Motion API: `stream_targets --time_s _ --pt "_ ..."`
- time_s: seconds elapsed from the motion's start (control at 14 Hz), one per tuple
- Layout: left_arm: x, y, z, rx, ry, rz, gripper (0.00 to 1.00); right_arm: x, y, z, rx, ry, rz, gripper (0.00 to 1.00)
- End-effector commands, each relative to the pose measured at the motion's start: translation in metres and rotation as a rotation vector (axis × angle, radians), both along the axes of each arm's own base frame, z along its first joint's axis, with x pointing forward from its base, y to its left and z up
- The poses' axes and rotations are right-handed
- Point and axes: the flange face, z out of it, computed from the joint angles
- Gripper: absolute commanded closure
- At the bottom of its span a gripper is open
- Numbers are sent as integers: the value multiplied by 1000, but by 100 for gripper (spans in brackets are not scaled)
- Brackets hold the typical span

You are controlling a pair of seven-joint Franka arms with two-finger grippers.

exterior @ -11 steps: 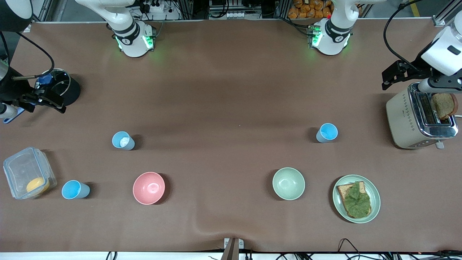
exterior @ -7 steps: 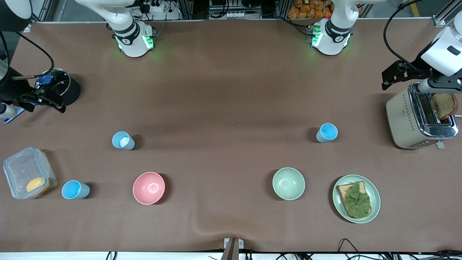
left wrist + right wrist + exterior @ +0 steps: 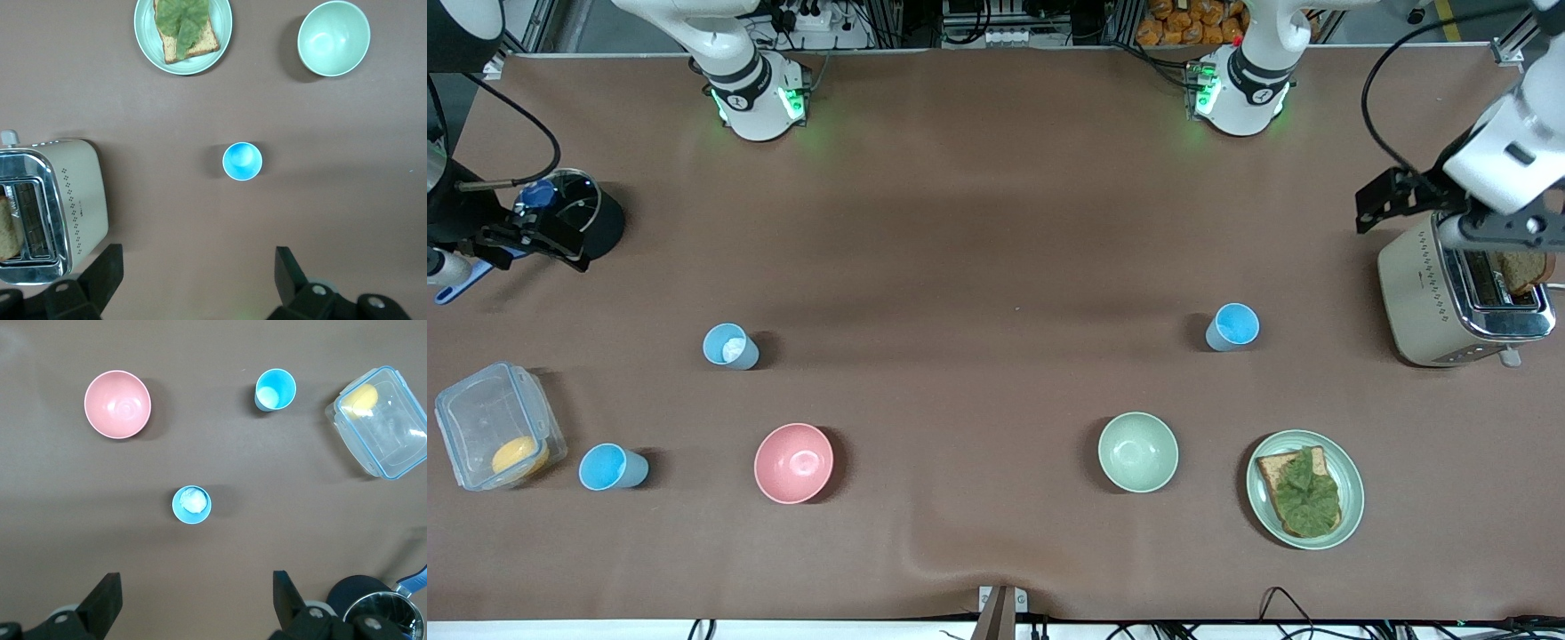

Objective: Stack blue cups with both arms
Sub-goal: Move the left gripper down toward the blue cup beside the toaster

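Three blue cups stand on the brown table. The paler cup with a white lump (image 3: 730, 346) is toward the right arm's end and also shows in the right wrist view (image 3: 192, 505). A sky-blue cup (image 3: 612, 468) stands beside the clear container, seen again in the right wrist view (image 3: 275, 389). Another sky-blue cup (image 3: 1232, 327) is toward the left arm's end and shows in the left wrist view (image 3: 242, 161). My left gripper (image 3: 1392, 194) (image 3: 197, 277) is open, empty, high beside the toaster. My right gripper (image 3: 547, 242) (image 3: 197, 595) is open, empty, high by the black pot.
A pink bowl (image 3: 793, 462) and a pale green bowl (image 3: 1137, 452) sit nearer the front camera. A plate with bread and lettuce (image 3: 1352, 498), a toaster (image 3: 1423, 293) holding bread, a clear container (image 3: 480, 409) with a yellow item and a black pot (image 3: 605, 227) line the table's ends.
The left arm's wrist has shifted slightly beside the toaster and now hides more of the bread. The right gripper has edged slightly toward the bases. The cups have not moved.
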Motion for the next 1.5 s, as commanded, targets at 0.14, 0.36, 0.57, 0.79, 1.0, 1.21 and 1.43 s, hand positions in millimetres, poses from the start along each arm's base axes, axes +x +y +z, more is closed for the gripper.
stream_targets --time_s 0.14,0.36,0.57,0.79,1.0,1.21,1.43 --pt "48 0 -91 -11 69 29 0 -5 -8 4 1 6 -2 0" --pt "51 -1 -137 -12 72 29 0 -5 -2 5 1 2 6 0" --pt "46 0 -166 -11 80 29 0 -6 3 6 1 2 3 0" --pt "44 1 -195 -14 46 29 0 -7 3 6 1 9 3 0" --pt "43 1 -217 -11 52 28 0 -7 6 7 1 5 7 0" --pt "46 6 -233 -6 65 35 0 -6 6 7 1 5 9 0" --pt "50 24 -235 -8 64 65 0 -5 5 6 3 0 6 0"
